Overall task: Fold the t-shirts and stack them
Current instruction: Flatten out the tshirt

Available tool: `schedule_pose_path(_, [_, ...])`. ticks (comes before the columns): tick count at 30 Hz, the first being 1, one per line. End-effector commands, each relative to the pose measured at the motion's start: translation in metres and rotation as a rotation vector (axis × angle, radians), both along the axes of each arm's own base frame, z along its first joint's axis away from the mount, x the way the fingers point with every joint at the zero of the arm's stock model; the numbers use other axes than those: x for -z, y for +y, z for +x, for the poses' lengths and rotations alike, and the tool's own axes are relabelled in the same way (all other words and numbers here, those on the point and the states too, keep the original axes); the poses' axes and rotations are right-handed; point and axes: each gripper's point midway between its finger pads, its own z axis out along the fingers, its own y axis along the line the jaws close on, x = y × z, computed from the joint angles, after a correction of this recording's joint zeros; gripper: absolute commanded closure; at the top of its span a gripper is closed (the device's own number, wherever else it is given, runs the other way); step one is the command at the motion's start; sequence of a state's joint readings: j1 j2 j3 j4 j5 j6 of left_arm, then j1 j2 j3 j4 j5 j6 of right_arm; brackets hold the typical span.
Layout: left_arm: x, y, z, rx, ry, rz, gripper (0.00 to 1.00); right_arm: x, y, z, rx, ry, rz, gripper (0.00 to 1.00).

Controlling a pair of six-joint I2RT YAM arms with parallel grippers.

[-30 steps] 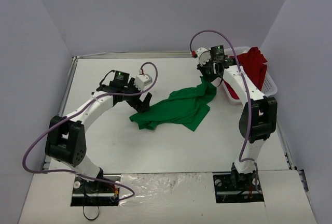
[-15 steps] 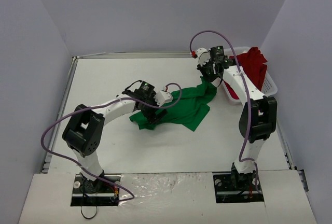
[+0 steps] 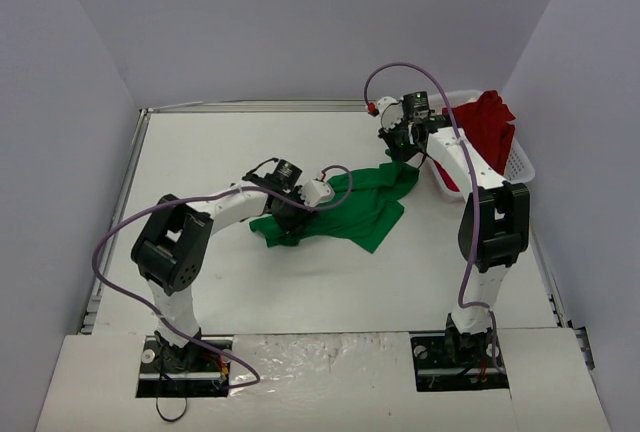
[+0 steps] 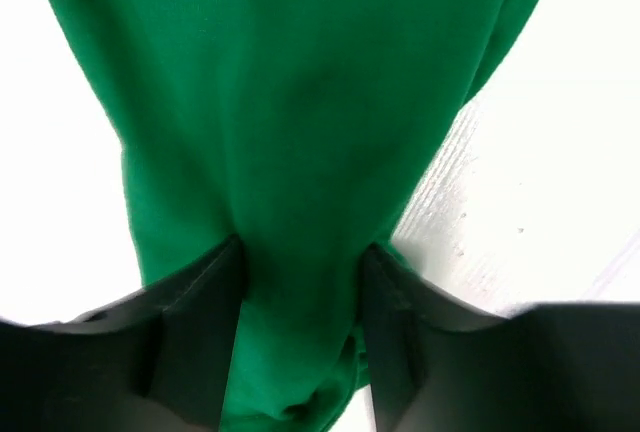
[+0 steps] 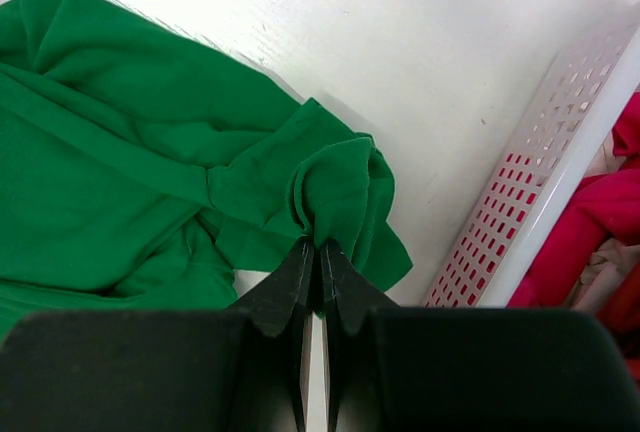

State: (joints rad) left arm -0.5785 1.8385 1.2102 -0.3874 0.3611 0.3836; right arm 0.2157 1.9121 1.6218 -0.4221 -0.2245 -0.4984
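From the top camera we see a white table (image 3: 200, 152) with a raised metal rim, closed in by plain pale grey walls (image 3: 300, 22) at the back and on both sides. The green t-shirt (image 3: 365, 214) lies crumpled right of the table's middle, between the two arms. The left gripper (image 3: 290, 214) is down on its left end. The right gripper (image 3: 398, 152) is at its far right corner, beside the white lattice basket (image 3: 525, 167) that stands against the right wall. The red t-shirt (image 3: 490, 122) is heaped in that basket and spills over its rim. A purple cable (image 3: 120, 242) loops along each arm.

In the left wrist view we find the green t-shirt (image 4: 300, 102) filling most of the picture, with the bare white table (image 4: 560, 152) to its right. The left gripper (image 4: 300, 282) has a bunch of the cloth squeezed between its two dark fingers (image 4: 190, 332), and the cloth touches both.

In the right wrist view the right gripper (image 5: 312, 262) has its tips pressed together on a small raised fold at the edge of the green t-shirt (image 5: 120, 182). The rest of the shirt is rumpled on the finely ribbed white table (image 5: 400, 32). At the right we see the basket (image 5: 540, 192) wall, with the red t-shirt (image 5: 580, 242) behind its lattice.
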Motion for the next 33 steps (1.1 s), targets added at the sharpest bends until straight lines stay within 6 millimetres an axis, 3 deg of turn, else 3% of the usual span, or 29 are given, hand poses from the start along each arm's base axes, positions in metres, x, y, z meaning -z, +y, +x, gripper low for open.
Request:
schedule_pose_path(1, [-0.019, -0.004, 0.004, 0.011, -0.032, -0.007, 0.67, 0.0, -0.001, 0.0, 0.005, -0.004, 0.0, 1.0])
schedule_pose_path(3, [-0.023, -0.003, 0.003, 0.014, -0.038, -0.005, 0.75, 0.004, -0.001, -0.002, 0.005, 0.006, -0.001, 1.0])
schedule_pose_path(4, [-0.025, -0.001, 0.002, 0.015, -0.035, -0.001, 0.85, 0.004, -0.002, -0.002, 0.005, 0.003, -0.004, 1.0])
schedule_pose_path(7, [-0.051, 0.001, 0.002, 0.031, -0.063, 0.004, 0.93, 0.004, -0.004, -0.004, 0.006, 0.004, -0.013, 1.0])
schedule_pose_path(11, [-0.095, 0.014, 0.008, 0.014, -0.165, -0.014, 0.92, -0.003, -0.005, -0.002, 0.014, -0.011, -0.013, 1.0])
schedule_pose_path(20, [-0.132, 0.056, 0.011, -0.067, -0.221, 0.004, 0.95, -0.02, -0.017, -0.003, 0.039, -0.051, -0.022, 1.0])
schedule_pose_path(25, [-0.151, 0.092, 0.025, -0.185, -0.3, 0.052, 0.98, -0.051, -0.029, 0.003, 0.074, -0.12, -0.01, 1.0])
schedule_pose_path(26, [-0.156, 0.109, 0.032, -0.239, -0.33, 0.091, 0.98, -0.058, -0.032, 0.005, 0.08, -0.137, -0.012, 1.0])
schedule_pose_path(33, [-0.213, 0.163, 0.041, -0.377, -0.446, 0.083, 0.98, -0.121, -0.046, 0.008, 0.124, -0.274, 0.004, 1.0])
